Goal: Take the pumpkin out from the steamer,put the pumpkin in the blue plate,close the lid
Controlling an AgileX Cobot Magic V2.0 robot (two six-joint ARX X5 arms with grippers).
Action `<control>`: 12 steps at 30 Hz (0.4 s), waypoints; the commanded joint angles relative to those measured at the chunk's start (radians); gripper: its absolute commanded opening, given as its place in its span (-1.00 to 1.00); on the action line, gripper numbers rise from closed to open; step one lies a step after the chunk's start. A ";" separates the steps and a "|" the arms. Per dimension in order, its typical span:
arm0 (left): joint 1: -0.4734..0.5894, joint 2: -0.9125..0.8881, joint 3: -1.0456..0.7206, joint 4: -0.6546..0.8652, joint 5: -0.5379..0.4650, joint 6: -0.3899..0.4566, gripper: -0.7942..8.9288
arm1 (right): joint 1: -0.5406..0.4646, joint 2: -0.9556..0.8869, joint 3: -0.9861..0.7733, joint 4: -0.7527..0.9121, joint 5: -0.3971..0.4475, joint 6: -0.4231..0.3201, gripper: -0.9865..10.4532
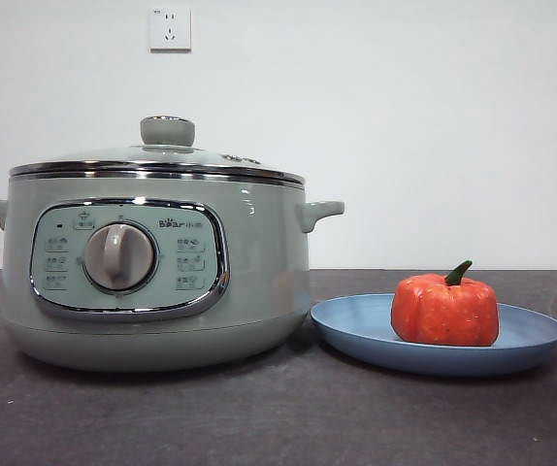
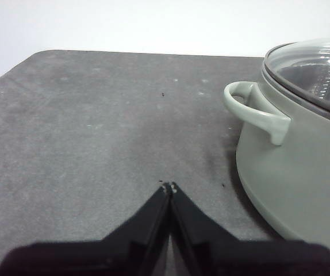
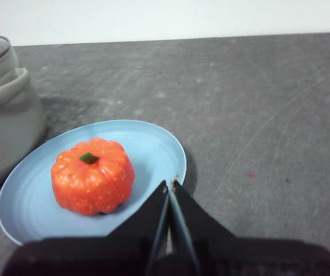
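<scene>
The steamer (image 1: 152,282) stands nearest, lid (image 1: 162,155) seated. The pumpkin (image 1: 444,309) rests in the plate (image 1: 356,330) beside it. Both the left gripper (image 2: 169,187) and right gripper (image 3: 170,185) are closed, empty. Nothing seems left; they should stay clear.

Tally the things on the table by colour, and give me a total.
Pale green: 1, the steamer
Glass with a pale green knob: 1, the lid, sitting on the steamer
Orange-red: 1, the pumpkin
Light blue: 1, the blue plate, holding the pumpkin
Total: 4
</scene>
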 commanded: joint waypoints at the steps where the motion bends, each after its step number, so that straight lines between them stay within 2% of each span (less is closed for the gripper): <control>1: 0.002 -0.003 -0.013 -0.006 0.008 -0.007 -0.84 | 0.000 -0.030 -0.028 0.014 0.003 0.037 -0.86; 12: 0.002 -0.003 -0.013 -0.006 0.008 -0.007 -0.84 | 0.000 -0.029 -0.027 0.020 0.003 0.036 -0.86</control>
